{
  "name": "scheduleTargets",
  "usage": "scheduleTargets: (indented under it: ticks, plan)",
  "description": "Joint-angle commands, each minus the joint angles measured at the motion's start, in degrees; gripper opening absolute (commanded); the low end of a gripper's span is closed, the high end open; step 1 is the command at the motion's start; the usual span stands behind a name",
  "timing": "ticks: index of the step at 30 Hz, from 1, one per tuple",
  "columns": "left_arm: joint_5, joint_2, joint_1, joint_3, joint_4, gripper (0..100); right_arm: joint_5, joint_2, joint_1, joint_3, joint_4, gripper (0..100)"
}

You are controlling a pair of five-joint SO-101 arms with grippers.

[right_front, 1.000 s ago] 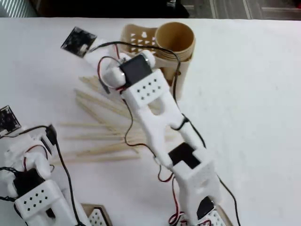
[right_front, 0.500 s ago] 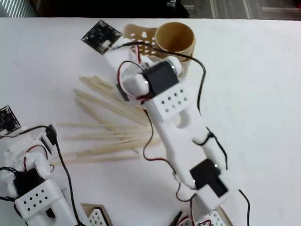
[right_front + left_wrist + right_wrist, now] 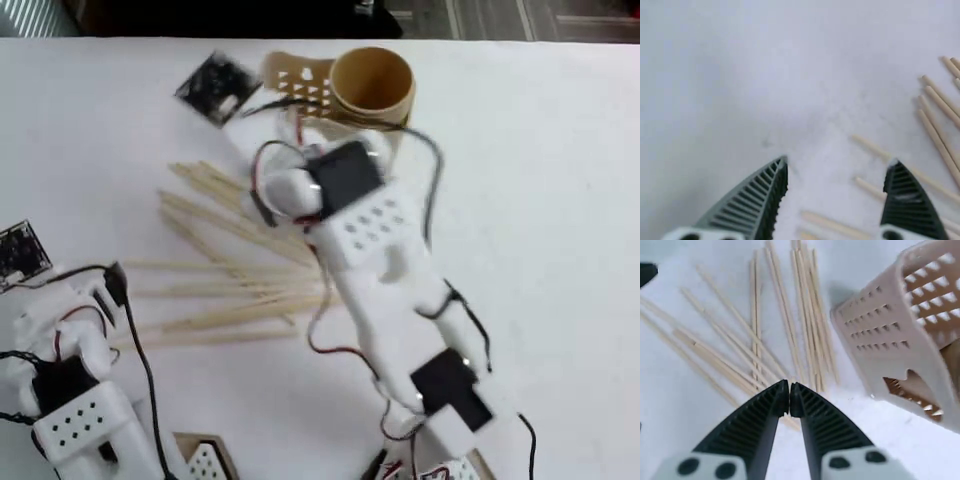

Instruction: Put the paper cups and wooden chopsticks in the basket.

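Two ribbed fingers of the right gripper [image 3: 789, 399] are pressed together with nothing between them. Their tips hang over the scattered wooden chopsticks [image 3: 790, 325], just beside the perforated wall of the basket [image 3: 890, 325]. In the high view the right arm [image 3: 390, 270] stretches diagonally from the table's near edge towards the basket, its wrist above the far end of the chopsticks. A paper cup [image 3: 372, 85] sits in the basket. The left gripper [image 3: 837, 162] is spread wide and empty, pointing down at the white table [image 3: 740, 75], with chopstick ends lying between and beside its fingers. The left arm [image 3: 70, 400] sits folded at the near left corner, next to the fan of chopsticks.
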Motion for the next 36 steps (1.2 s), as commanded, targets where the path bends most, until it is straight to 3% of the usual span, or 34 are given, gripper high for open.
scheduleTargets:
  ticks: [1, 6, 9, 20, 36]
  plan:
    - [-0.62, -1.63, 0.92, -0.26, -1.05, 30, 0.70, 4.97, -2.07, 3.52, -3.91, 1.8]
    - [-0.62, -1.63, 0.92, -0.26, -1.05, 30, 7.30, 15.78, -3.56, 2.29, -7.34, 9.4]
    - [-0.62, -1.63, 0.92, -0.26, -0.97, 30, 7.47, 20.97, -3.82, -0.97, -8.48, 14.2]
    - [-0.70, -1.63, 0.92, -0.26, -1.05, 30, 7.47, 37.85, -6.64, -12.31, -14.29, 13.9]
    - [-0.70, -1.63, 0.92, -0.26, -0.88, 30, 7.74, 53.32, -2.42, -31.56, -14.20, 17.3]
